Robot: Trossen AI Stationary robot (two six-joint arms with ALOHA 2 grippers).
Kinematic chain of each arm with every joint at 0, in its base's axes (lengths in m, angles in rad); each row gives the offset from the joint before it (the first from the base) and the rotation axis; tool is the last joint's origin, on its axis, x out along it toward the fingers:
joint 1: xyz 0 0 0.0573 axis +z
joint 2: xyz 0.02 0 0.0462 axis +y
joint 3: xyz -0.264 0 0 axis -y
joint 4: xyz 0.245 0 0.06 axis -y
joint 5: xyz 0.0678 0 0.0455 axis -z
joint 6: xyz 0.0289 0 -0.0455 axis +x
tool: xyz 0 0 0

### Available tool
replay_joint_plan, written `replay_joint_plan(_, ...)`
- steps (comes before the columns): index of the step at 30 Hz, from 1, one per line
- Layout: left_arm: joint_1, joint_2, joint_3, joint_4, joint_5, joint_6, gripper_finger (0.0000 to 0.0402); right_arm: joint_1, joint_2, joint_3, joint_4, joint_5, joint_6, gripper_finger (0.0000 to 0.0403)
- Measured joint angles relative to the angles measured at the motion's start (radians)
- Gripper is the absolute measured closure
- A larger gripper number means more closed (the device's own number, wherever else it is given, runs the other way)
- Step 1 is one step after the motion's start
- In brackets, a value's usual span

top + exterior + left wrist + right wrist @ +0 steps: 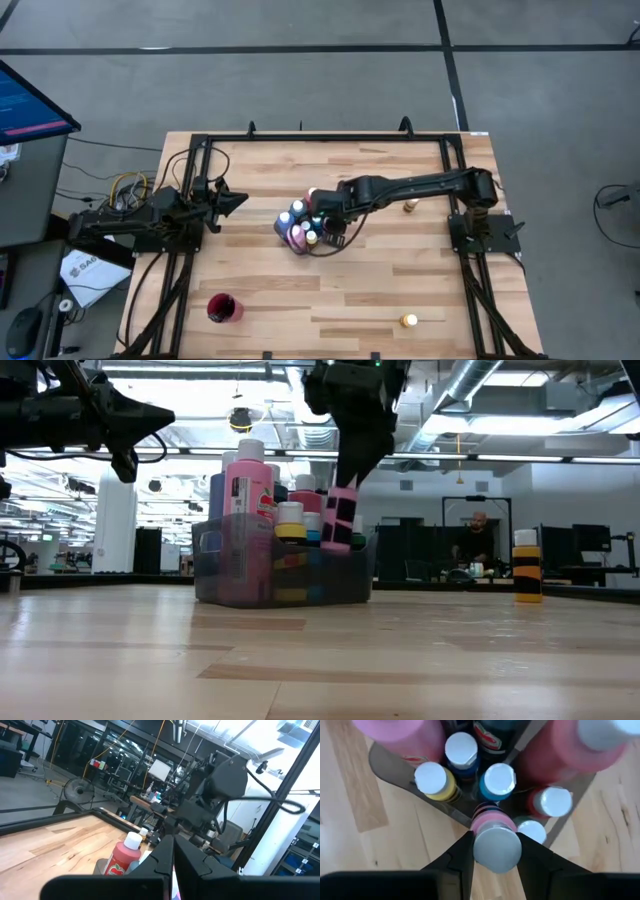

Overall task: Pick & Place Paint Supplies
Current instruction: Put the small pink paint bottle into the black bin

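A clear bin (283, 228) (240, 575) at the table's middle holds several paint bottles with pale caps: tall pink ones (247, 490), plus small yellow (434, 781), blue (497, 782) and red (551, 802) ones. My right gripper (322, 218) (496, 840) reaches in from the right over the bin's right end and is shut on a pink bottle with black stripes (340, 520). My left gripper (240, 200) (165, 415) (173, 862) hovers shut, high and left of the bin. No paintbrushes show. My right gripper pinches the pink striped bottle between its two fingers just under the pale cap (497, 851), at the bottle's top. The fingers (462, 855) come from above, pointing down. The bottle hangs upright with its lower end (335, 545) below the bin's rim; whether it rests on anything cannot be told.
A yellow bottle with black stripes (410, 205) (527, 565) stands right of the bin, toward the far side. Another small yellow bottle (408, 320) stands near the front right. A red cup (223, 308) sits at the front left. Bare wood lies in front of the bin.
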Motion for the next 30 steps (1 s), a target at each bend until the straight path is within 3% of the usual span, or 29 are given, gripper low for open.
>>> replay_joint_plan(8,0.000,0.000,0.000,0.003,0.000,0.000,0.0398,-0.014,0.003,0.000,0.031,0.053,-0.015,0.0289)
replay_joint_plan(22,0.000,0.000,0.000,0.006,0.000,0.000,0.0398,-0.027,0.003,0.000,0.062,0.053,-0.023,0.0289)
replay_joint_plan(30,0.000,0.000,0.000,0.006,0.000,0.000,0.0398,-0.025,0.068,-0.001,0.068,0.054,-0.049,0.0285)
